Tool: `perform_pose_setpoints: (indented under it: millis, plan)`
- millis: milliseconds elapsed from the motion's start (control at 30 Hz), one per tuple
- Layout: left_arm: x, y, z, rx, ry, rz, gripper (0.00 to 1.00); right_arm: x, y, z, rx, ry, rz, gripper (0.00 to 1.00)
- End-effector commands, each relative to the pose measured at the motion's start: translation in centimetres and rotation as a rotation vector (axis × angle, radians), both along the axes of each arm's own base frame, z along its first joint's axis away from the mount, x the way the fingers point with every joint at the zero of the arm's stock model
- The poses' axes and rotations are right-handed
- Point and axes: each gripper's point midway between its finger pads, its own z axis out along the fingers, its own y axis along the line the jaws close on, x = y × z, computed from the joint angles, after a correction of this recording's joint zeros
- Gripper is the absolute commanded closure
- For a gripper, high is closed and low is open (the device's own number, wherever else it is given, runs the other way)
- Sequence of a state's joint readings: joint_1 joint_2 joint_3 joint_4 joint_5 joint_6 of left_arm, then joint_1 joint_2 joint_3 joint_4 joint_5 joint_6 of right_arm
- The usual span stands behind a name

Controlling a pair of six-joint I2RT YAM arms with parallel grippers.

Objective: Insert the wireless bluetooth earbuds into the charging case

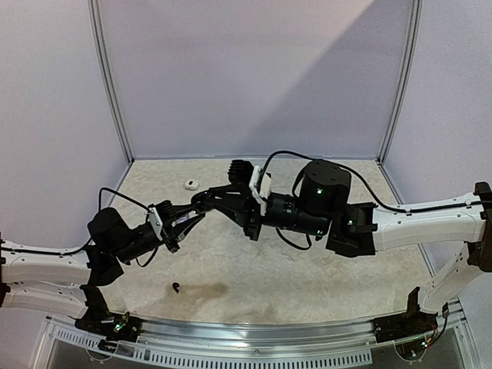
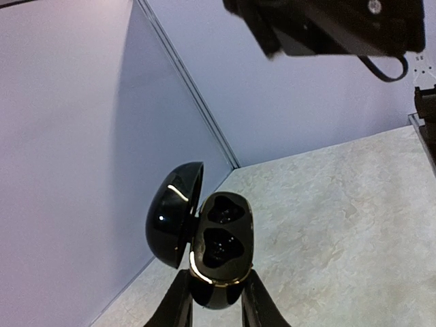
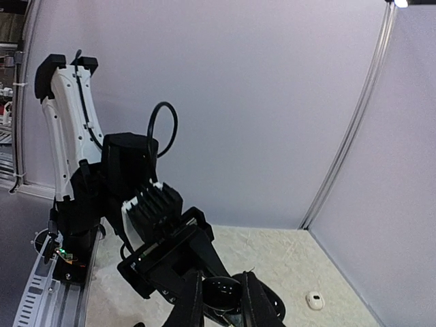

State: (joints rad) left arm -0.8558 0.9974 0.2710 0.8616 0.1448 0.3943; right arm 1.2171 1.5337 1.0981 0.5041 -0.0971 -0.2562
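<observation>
Working from the left, I see the left fingers clamped on the lower end of a glossy black oval charging case. It is held up off the speckled beige tabletop with its domed lid swung open to one side. Both moulded wells are exposed; they look empty to me, though they are dark.

Further along, a tiny black stemmed earbud lies loose on the tabletop near the front rail. A small white rounded object sits towards the back wall, too small for me to name.

Next come the right fingers, held level well above the case. They stand close together, but I cannot tell whether they are pinching anything, because the dark case sits right behind the gap.

My main worry is how close the two arms are. A careless nudge from the right could knock the lid shut or twist the case in a grip that holds only its end. If a bud is being carried, I judge that a slight tilt would catch its stem on the well's rim. It would then drop to the tabletop, and a black bud is hard to see against black wells
</observation>
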Motion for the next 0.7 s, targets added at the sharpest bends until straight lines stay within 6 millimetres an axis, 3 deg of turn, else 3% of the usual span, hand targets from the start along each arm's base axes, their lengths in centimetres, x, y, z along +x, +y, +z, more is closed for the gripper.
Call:
perform_pose_setpoints:
  millis: [0,300,667]
  plan:
    - [-0.4,-0.2,-0.2,0.035,-0.099,-0.002,1.00,-1.3,0.3,0.7,0.033,-0.117,0.073,1.00]
    - [-0.1,-1.0,0.2,0.012,-0.106,-0.043,1.00,0.5,-0.8,0.3,0.058,-0.144,0.049,1.00]
    - [0.8,-1.4,0.7,-0.152,0.180,-0.093,1.00,2.5,-1.5,-1.8,0.027,-0.158,-0.054,1.00]
